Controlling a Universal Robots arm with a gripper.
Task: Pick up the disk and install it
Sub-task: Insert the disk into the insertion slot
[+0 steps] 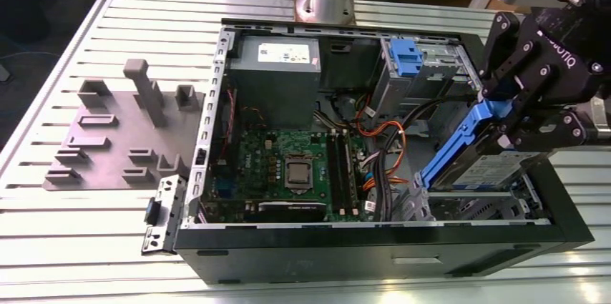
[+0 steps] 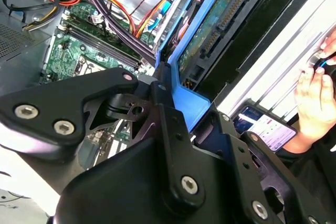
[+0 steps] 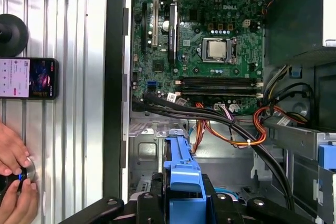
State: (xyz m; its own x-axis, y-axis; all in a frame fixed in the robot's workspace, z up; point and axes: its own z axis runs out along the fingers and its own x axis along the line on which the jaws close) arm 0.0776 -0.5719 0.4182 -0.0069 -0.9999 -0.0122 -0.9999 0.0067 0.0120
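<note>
Over the open computer case (image 1: 382,247), at the exterior view's right, the black gripper (image 1: 520,114) is opening at the disk (image 1: 491,168), its fingers on either side of the bright blue carrier frame that wraps the silver-grey drive. The disk hangs tilted, its lower end down inside the case near the drive bay at the front corner, its blue rail slanting up toward the gripper. In the first wrist view the blue carrier frame (image 3: 182,177) runs between the black gripper links, above the metal bay floor and beside a bundle of orange and black cables (image 3: 231,129). The motherboard (image 1: 286,168) lies flat in the case, with a processor in its socket (image 3: 216,50), and a grey power supply box (image 1: 277,68) sits toward the far end. A separate blue bracket (image 1: 406,57) sits in the upper bay. On the slatted table (image 1: 76,232), at the exterior view's left, rests a grey fixture plate (image 1: 114,139) with upright blocks. A person's hands (image 3: 13,177) and a phone (image 3: 29,77) appear beside the case in the first wrist view.
</note>
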